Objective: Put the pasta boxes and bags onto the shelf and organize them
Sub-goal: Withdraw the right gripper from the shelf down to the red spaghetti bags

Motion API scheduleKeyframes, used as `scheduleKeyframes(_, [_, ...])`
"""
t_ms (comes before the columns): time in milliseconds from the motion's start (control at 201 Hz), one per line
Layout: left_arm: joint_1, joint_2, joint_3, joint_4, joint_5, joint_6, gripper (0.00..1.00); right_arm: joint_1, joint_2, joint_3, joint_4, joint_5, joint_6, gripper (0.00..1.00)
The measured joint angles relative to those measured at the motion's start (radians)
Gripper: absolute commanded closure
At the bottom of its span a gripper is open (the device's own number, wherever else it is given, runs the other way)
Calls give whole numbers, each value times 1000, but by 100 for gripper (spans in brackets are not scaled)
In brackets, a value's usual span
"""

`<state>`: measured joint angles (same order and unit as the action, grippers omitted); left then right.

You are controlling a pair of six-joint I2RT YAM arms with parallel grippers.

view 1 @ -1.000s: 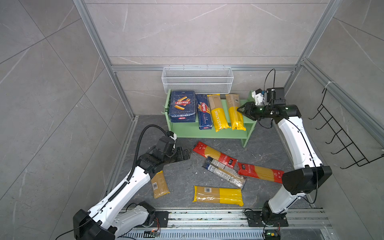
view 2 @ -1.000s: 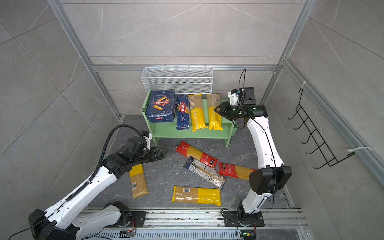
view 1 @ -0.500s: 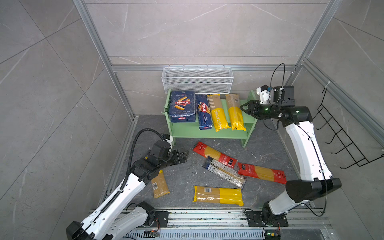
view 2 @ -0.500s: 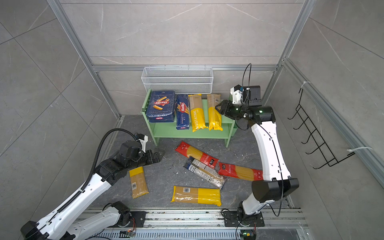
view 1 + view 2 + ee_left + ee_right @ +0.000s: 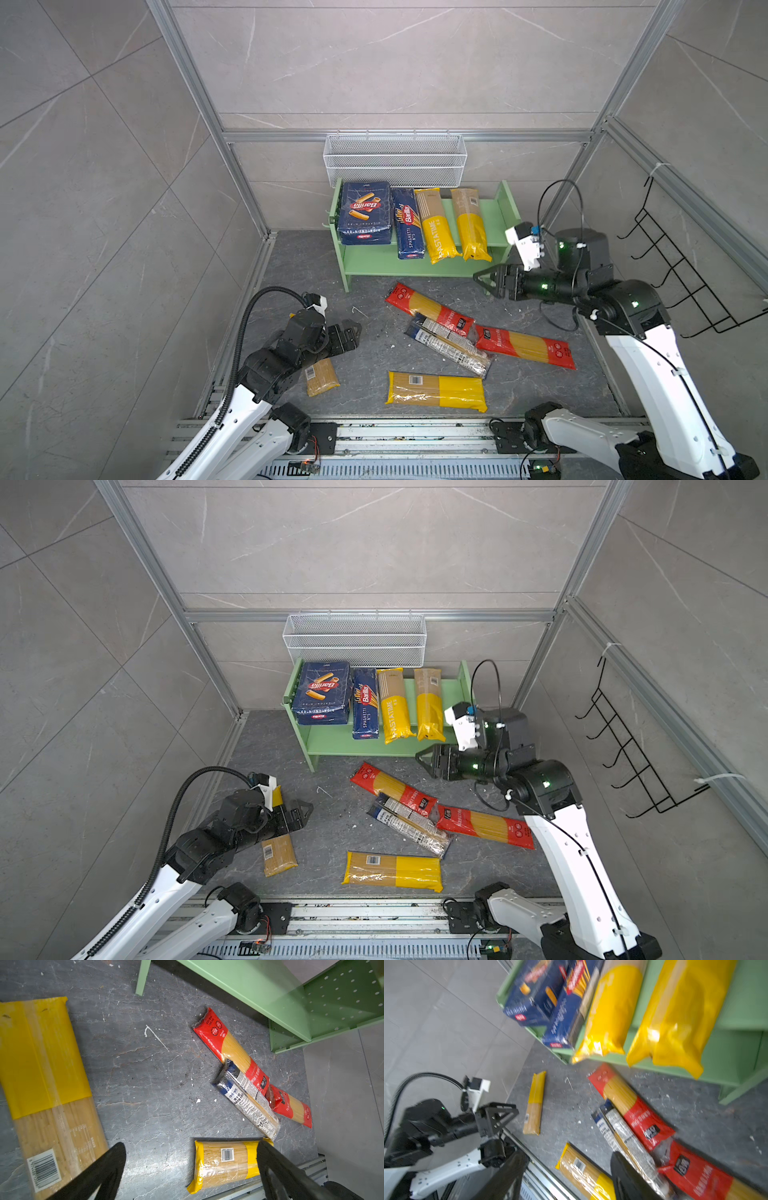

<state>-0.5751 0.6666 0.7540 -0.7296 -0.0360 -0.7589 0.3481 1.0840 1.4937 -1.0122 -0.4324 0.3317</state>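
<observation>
Right pincer (image 5: 483,280) has withdrawn from rightmost yellow-and-clear bag (image 5: 471,232) on green shelf (image 5: 497,216).

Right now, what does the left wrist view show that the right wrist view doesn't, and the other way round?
Only the left wrist view: the perforated side panel of the shelf.
Only the right wrist view: the wide Barilla box, the narrow Barilla box and two yellow bags lying on the shelf, and the open, empty right gripper.
Both: the open left gripper, two red-ended bags, the printed packet and two yellow-and-clear bags on the floor.
</observation>
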Motion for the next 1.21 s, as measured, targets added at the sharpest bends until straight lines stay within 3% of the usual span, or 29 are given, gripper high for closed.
scheduleKeyframes(299, [0, -64, -65, -83, -62, -100, 0, 78, -131, -364, 87, -5, 48, 24])
scheduleKeyframes(538, [0, 58, -84, -154, -146, -214, 0, 143, -159, -524, 214, -21, 92, 20])
scheduleKeyframes(563, [0, 77, -88, -159, -151, -225, 0, 150, -159, -537, 227, -25, 95, 14])
scheduleKeyframes(603, [0, 105, -95, -163, -162, -242, 0, 159, -157, -554, 245, -28, 98, 13])
scheduleKeyframes(762, [0, 178, -130, -162, -195, -294, 0, 181, -136, -598, 323, -45, 100, 12])
scheduleKeyframes(1205, [0, 219, -185, -154, -274, -402, 0, 194, 29, -637, 484, -117, 71, 12])
